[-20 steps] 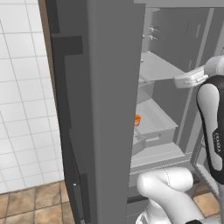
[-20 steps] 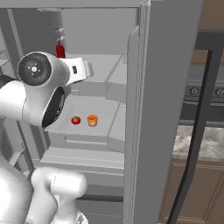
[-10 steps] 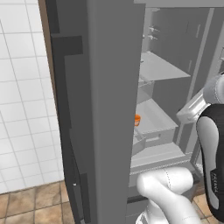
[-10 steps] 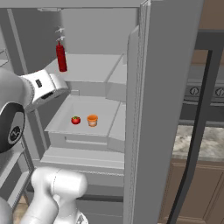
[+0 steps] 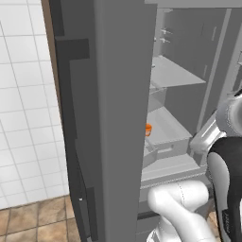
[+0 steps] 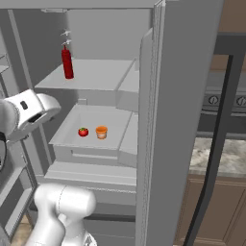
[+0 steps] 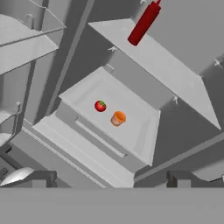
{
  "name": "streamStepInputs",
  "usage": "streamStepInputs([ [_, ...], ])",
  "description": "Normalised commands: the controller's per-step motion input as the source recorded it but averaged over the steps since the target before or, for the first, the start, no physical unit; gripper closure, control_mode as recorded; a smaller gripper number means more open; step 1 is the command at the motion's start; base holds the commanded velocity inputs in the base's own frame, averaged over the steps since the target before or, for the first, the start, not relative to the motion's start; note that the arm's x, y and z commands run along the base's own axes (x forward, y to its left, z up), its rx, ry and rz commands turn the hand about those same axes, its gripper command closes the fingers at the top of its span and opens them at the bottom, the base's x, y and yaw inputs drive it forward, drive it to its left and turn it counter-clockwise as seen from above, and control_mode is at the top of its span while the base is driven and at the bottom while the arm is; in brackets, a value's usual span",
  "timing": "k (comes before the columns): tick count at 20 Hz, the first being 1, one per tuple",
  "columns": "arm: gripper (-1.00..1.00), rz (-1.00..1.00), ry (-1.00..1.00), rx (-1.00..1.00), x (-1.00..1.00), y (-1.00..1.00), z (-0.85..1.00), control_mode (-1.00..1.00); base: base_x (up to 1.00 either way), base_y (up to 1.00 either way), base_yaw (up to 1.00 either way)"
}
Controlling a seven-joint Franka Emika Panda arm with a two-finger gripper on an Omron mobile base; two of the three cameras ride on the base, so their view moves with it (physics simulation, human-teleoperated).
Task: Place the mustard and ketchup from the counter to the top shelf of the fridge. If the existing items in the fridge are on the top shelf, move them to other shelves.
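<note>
Since a second ago we have drawn our arm back and down from the upper shelf, leaving the ketchup (image 6: 67, 62) standing upright on the top shelf (image 6: 91, 77), toward its back left corner, where the task wants it. It stands free, touched by nothing. Our gripper (image 7: 111, 181) now hangs outside the fridge, well apart from the bottle and lower than it, looking up and in; its fingertips (image 7: 39, 178) are spread wide with nothing between them. One shelf down, the tomato (image 6: 83, 131) and the orange cup (image 6: 101, 132) sit just beside each other in the tray (image 6: 72, 144), so we judge they need no moving. Mustard is the part left, we reckon.
</note>
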Motion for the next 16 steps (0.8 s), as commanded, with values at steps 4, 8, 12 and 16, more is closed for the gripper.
streamStepInputs([
  [4,-1.0,0.02,0.0,-0.01,-0.5,0.0,-0.16,1.0,-0.5,-0.08,0.02],
  [8,-1.0,0.0,0.0,0.0,0.0,0.0,0.0,1.0,-1.0,-0.54,0.0],
  [12,-1.0,0.0,0.0,0.0,0.0,0.0,0.0,1.0,-1.0,-0.91,0.0],
  [16,-1.0,0.0,0.0,0.0,0.0,0.0,0.0,1.0,-1.0,-1.0,-0.22],
])
